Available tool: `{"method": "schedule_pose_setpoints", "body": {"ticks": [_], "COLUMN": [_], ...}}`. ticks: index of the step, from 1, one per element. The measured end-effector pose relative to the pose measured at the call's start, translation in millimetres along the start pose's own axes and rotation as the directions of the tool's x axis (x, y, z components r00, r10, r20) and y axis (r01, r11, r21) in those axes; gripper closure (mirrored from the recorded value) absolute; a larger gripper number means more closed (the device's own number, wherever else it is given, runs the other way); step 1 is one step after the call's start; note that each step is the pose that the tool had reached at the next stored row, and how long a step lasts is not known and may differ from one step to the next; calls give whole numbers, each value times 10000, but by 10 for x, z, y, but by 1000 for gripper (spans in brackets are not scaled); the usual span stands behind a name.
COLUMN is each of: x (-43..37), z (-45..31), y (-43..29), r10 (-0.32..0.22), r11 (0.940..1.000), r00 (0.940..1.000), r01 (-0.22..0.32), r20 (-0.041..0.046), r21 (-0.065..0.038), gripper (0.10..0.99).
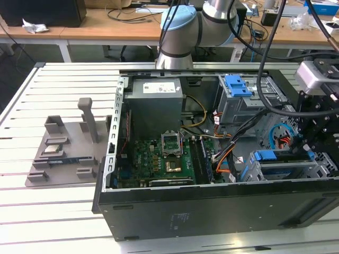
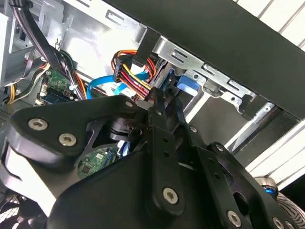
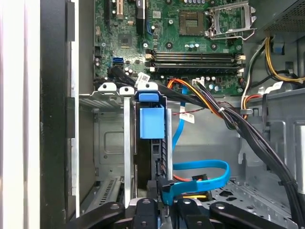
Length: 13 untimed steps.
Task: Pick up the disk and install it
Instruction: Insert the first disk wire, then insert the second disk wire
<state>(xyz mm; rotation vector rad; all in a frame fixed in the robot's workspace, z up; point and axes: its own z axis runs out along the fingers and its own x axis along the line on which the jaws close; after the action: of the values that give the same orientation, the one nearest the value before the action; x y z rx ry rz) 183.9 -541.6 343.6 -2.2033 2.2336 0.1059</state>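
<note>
The gripper (image 2: 159,102) hangs just over the drive cage (image 3: 125,138) at the open computer case's (image 1: 212,211) near corner, on the exterior view's right. Its fingers are slightly apart. The disk (image 3: 151,121), blue carrier rails showing, sits slotted upright in that cage, so installation looks largely done; full seating and cabling are unclear.

An open computer case (image 1: 212,211) lies on the desk (image 1: 53,222), filling the centre and right of the exterior view. A tray of parts (image 1: 66,153) sits to its left. Inside, the circuit board (image 1: 159,164) lies centre, with the drive cage (image 1: 280,169) at lower right and the disk (image 3: 151,138) slotted in it.
</note>
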Motion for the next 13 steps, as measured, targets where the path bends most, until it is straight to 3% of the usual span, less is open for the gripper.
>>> {"method": "schedule_pose_setpoints", "body": {"ticks": [5, 6, 7, 8, 13], "x": [-31, -48, -75, -82, -83], "z": [-236, -316, -472, -550, -563], "y": [12, 15, 23, 27, 27], "r10": [1, 0, 2, 2, 2], "r11": [10000, 10000, 10000, 10000, 10000], "r00": [10000, 10000, 10000, 10000, 10000], "r01": [-1, 0, -2, -2, -2], "r20": [-4, -6, -25, -31, -29], "r21": [1, 0, 1, 1, 0], "gripper": [847, 863, 929, 980, 980]}}
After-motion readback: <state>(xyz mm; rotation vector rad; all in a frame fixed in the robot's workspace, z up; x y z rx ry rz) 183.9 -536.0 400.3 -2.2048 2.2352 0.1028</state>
